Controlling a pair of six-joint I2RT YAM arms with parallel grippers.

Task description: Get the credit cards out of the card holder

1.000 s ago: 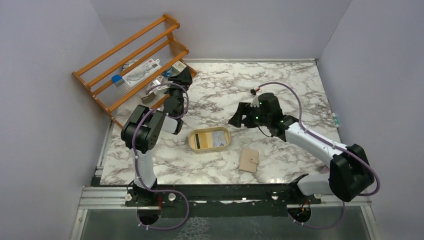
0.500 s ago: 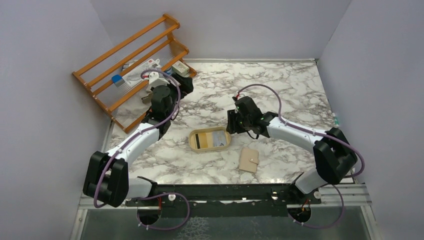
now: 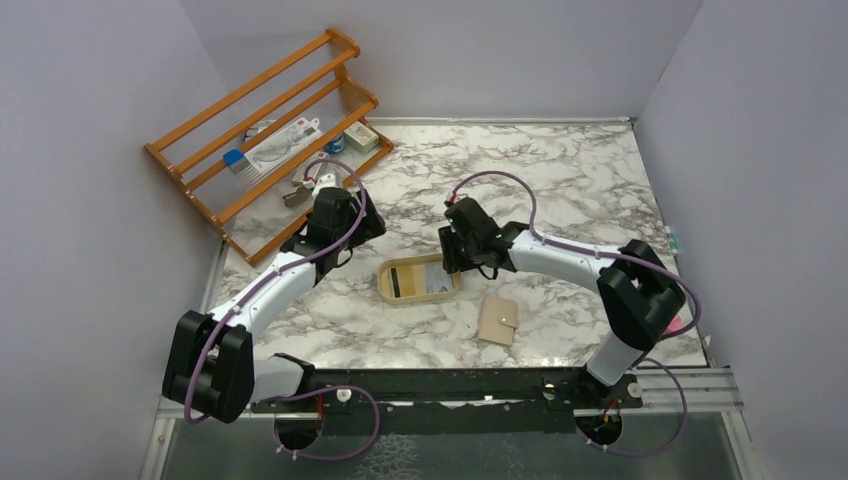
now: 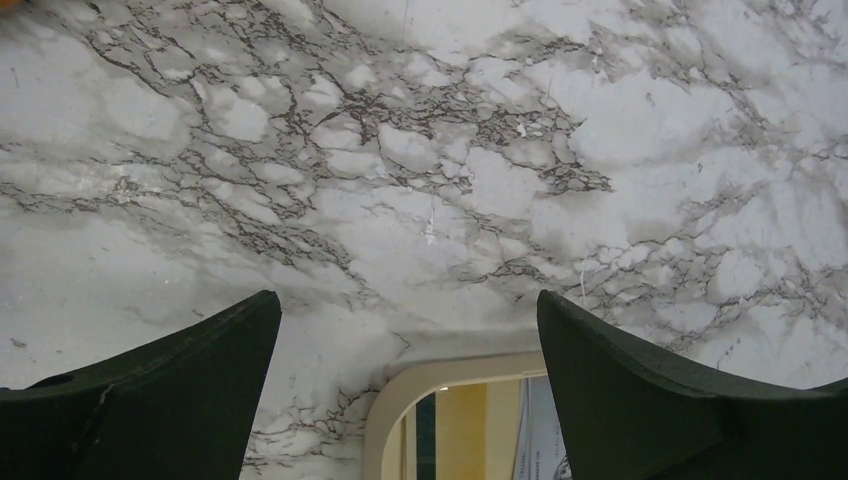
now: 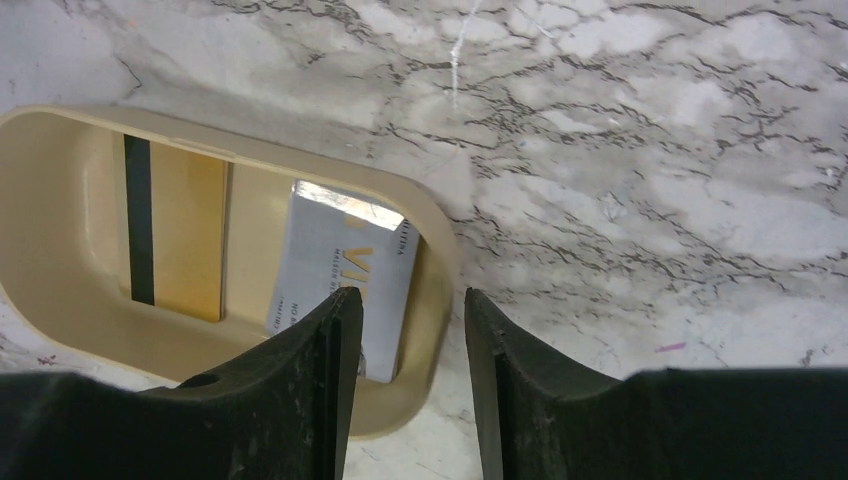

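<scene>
The tan card holder [image 3: 497, 320] lies closed on the marble, in front and to the right of an oval cream tray [image 3: 385, 292]. In the tray lie two credit cards: a yellowish one with a black stripe [image 3: 403, 283] [image 5: 180, 230] [image 4: 478, 430] and a light blue one [image 3: 438, 280] [image 5: 340, 260]. My right gripper [image 3: 452, 262] [image 5: 410, 295] is empty with a narrow gap between its jaws, straddling the tray's right rim [image 5: 440, 250]. My left gripper [image 3: 358, 238] [image 4: 408, 300] is wide open and empty above the tray's far left corner [image 4: 400, 385].
An orange wooden rack [image 3: 270, 110] holding packaged items stands at the back left against the wall. Grey walls enclose the table on three sides. A small object [image 3: 672, 240] lies at the table's right edge.
Both arms have swung in toward the tray. The left gripper came down from beside the rack to the tray's left end. The right gripper moved left and down to the tray's right rim.
</scene>
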